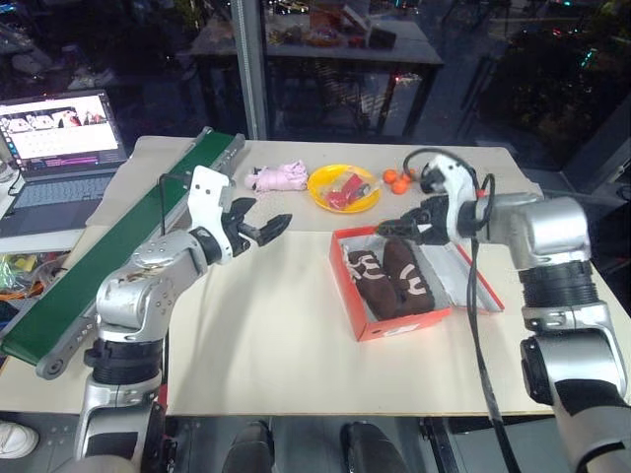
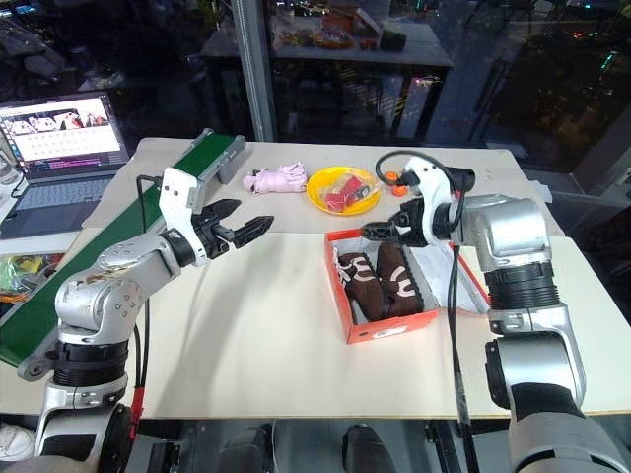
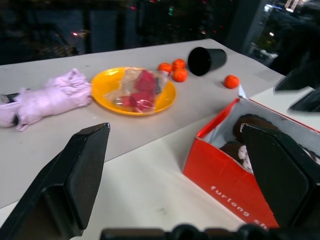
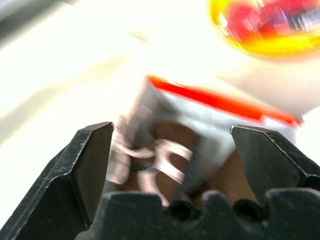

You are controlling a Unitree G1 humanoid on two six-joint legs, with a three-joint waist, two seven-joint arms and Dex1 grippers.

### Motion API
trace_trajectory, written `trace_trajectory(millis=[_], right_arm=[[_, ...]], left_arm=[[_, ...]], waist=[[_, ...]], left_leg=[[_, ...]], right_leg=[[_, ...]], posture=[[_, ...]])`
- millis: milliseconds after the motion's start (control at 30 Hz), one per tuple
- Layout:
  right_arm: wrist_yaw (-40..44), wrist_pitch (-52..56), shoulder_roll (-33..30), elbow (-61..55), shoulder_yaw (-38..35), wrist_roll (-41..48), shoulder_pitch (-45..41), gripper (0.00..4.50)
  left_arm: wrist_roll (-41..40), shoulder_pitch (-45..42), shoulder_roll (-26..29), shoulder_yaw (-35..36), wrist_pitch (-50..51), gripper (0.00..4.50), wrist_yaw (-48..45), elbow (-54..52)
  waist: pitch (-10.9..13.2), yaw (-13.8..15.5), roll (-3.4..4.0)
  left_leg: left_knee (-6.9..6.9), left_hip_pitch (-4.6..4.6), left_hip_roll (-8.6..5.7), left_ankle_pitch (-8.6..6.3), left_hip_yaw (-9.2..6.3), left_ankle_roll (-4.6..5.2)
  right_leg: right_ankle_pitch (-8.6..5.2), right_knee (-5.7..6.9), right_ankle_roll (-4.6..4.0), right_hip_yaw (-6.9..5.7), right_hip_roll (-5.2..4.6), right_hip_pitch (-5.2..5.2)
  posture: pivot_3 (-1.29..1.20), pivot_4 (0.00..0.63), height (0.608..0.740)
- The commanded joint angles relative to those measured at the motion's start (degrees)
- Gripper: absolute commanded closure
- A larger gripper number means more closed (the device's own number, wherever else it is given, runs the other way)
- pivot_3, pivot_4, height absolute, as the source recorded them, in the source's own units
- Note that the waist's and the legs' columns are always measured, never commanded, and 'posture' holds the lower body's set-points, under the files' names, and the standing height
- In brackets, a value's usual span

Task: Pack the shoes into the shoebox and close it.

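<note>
While both shoes (image 1: 394,279) lie side by side inside the open shoebox (image 1: 367,313) on the right half of the table (image 1: 256,345), the right gripper (image 1: 394,227) hangs just above the box's far end, its fingers spread wide and empty. Well to the left, the left gripper (image 1: 264,226) is raised over bare tabletop, also wide apart, holding nothing. Beyond the box sit a yellow bowl (image 1: 344,187) and a pink cloth bundle (image 1: 278,176).
</note>
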Motion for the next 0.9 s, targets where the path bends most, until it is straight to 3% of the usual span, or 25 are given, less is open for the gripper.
trace_trajectory(millis=[33,200,333,467,600,700,900], right_arm=[[-1.69,3.94,-3.48,-8.44,-4.77,3.00,4.28,0.27],[-5.04,8.60,-8.29,-20.09,-12.81,5.42,14.77,1.74],[-6.97,14.40,-11.12,-30.60,-20.60,7.49,24.80,3.22],[-8.87,17.79,-9.73,-39.31,-28.15,7.50,38.61,4.43],[-12.18,16.52,-5.14,-43.05,-29.80,7.45,44.86,4.43],[-17.19,10.25,2.49,-41.27,-27.76,4.76,50.60,4.43],[-21.81,-11.50,12.21,-25.57,-24.79,-0.67,55.45,4.43]], left_arm=[[0.24,-1.70,2.77,-1.54,-1.34,0.00,-5.15,0.34],[-2.06,-1.72,9.45,-9.10,-2.29,0.00,-23.35,-1.45],[-0.09,-6.70,9.29,-12.47,-5.36,0.00,-30.27,4.24],[2.00,-11.96,7.59,-15.26,-8.37,0.00,-35.30,10.65],[3.82,-14.22,7.21,-16.93,-10.48,0.00,-39.08,13.27],[4.77,-16.87,6.98,-18.11,-10.82,0.00,-41.71,14.31],[6.55,-18.04,7.63,-17.83,-10.89,0.00,-43.11,14.67]], waist=[[0.00,0.20,0.00],[0.06,1.09,0.09],[0.10,1.38,0.13],[0.09,1.44,0.13],[0.09,0.73,0.15],[0.09,0.40,0.13],[0.11,0.32,0.23]], left_leg=[[0.02,0.00,0.00,0.00,0.01,0.00],[0.04,-0.02,-0.03,-0.01,0.06,-0.02],[0.04,-0.05,-0.03,-0.01,0.08,-0.02],[0.11,0.01,-0.03,-0.01,0.03,-0.01],[0.15,0.02,-0.04,-0.02,0.09,0.00],[0.14,0.09,0.01,-0.01,0.01,0.00],[0.14,0.04,-0.03,-0.02,0.03,0.00]], right_leg=[[0.00,-0.02,0.00,0.00,-0.01,0.03],[-0.20,-0.09,-0.03,0.00,-0.08,0.01],[-0.38,-0.04,-0.22,0.01,-0.08,-0.04],[-0.51,-0.02,-0.02,0.00,-0.07,0.08],[-0.51,-0.05,0.01,0.09,-0.09,0.08],[-0.52,-0.01,0.00,0.05,-0.01,0.11],[-0.54,-0.07,0.03,0.06,-0.06,0.12]], posture=[[0.00,0.150,0.740],[0.00,0.150,0.740],[0.00,0.150,0.740],[0.00,0.150,0.740],[0.00,0.150,0.740],[0.00,0.150,0.740],[0.00,0.150,0.740]])
